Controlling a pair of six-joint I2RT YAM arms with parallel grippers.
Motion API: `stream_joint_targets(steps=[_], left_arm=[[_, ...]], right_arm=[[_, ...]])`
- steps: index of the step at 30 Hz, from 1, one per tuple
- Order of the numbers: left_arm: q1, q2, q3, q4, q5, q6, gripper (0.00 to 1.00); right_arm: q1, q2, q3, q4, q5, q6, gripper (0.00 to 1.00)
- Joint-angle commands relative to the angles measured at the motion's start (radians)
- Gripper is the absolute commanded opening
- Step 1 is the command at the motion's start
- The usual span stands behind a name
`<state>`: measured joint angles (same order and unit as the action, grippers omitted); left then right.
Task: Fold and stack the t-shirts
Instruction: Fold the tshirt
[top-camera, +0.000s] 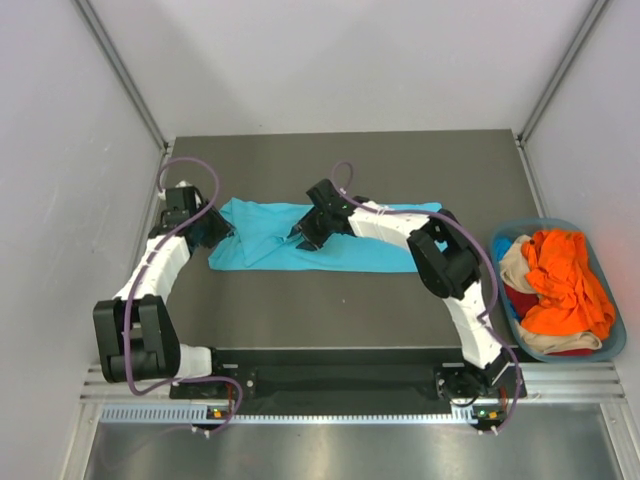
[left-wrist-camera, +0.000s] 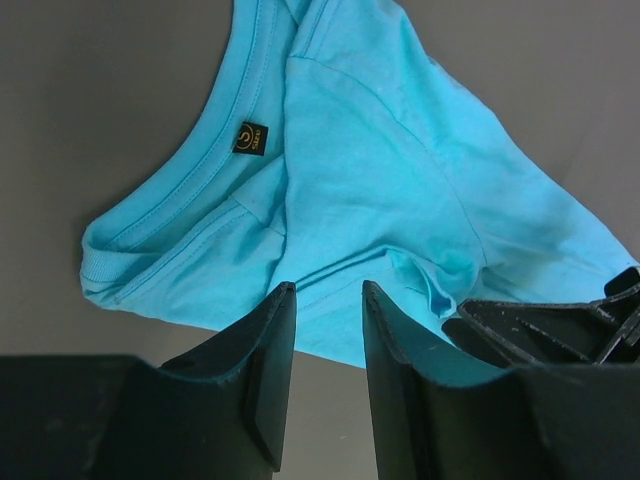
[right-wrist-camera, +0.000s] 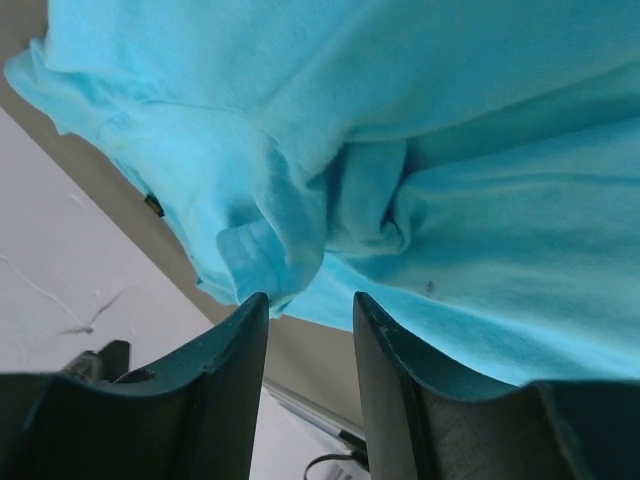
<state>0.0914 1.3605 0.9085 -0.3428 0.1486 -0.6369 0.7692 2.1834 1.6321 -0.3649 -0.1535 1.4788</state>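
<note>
- The turquoise t-shirt (top-camera: 345, 256) lies around the middle of the counter (top-camera: 300, 310). It is stretched along the 9-to-3 line as a long, partly doubled band. It is not a tidy packet, so I judge the folding to be partway done.
- The left gripper (top-camera: 212, 232) sits at the shirt's 9 o'clock end, beside the collar (left-wrist-camera: 215, 165). Its jaws stand partly apart with nothing clamped between them, and the cloth's edge lies just beyond the fingertips. That placing suits taking the neck end for a fold.
- The right gripper (top-camera: 298, 238) hangs over the shirt's mid-length. Its jaws are likewise partly apart and empty, aimed at a ruck (right-wrist-camera: 370, 200) of bunched cloth just ahead. It looks placed to pinch or flatten that ruck.
- With one gripper at the end and one at mid-length, the two arms share the long band between them. This keeps a limp cloth from dragging askew.
- The shirt is plain, bright and thin. It has a ribbed collar with a small dark label (left-wrist-camera: 250, 137) bearing a yellow mark inside the neck. One layer is laid over another with a slanting edge and soft creases, and it will likely sag where unsupported.
- The basket (top-camera: 619, 338) sits at 3 to 4 o'clock, well apart from the shirt. It holds a crumpled orange t-shirt (top-camera: 565, 280) over red and beige cloth, none of it folded.
</note>
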Motion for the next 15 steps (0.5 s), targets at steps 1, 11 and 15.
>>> stream_joint_targets(steps=[1,11,15], left_arm=[[0.008,-0.014,-0.026,0.056,0.008,-0.004,0.38],[0.011,-0.037,-0.039,0.06,0.022,-0.004,0.39],[0.01,-0.038,-0.046,0.067,0.017,-0.012,0.39]], right_arm=[[0.001,0.039,0.067,0.046,-0.015,0.051,0.4],[-0.002,0.084,0.086,0.099,-0.02,0.064,0.4],[-0.004,0.072,0.049,0.148,-0.023,0.066,0.3]])
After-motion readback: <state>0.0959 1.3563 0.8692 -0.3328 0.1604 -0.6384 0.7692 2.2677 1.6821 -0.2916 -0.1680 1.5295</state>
